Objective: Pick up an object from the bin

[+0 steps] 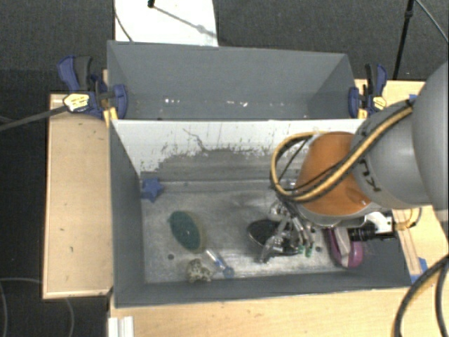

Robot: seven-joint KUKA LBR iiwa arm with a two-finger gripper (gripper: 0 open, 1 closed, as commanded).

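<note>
Low in the bin point(128, 216), gripper point(283, 243) over a black oval point(261, 231), long axis roughly left-right, open-or-closed state unclear

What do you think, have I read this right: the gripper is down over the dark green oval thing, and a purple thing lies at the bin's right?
Not quite. The camera view shows the gripper down over a black object right of the bin's middle; the dark green oval lies apart on the left. The purple object is indeed at the right.

Oval object point(185, 230) left in bin point(224, 213), crumpled lump point(198, 271) before it, end effector point(284, 244) right of both
</note>
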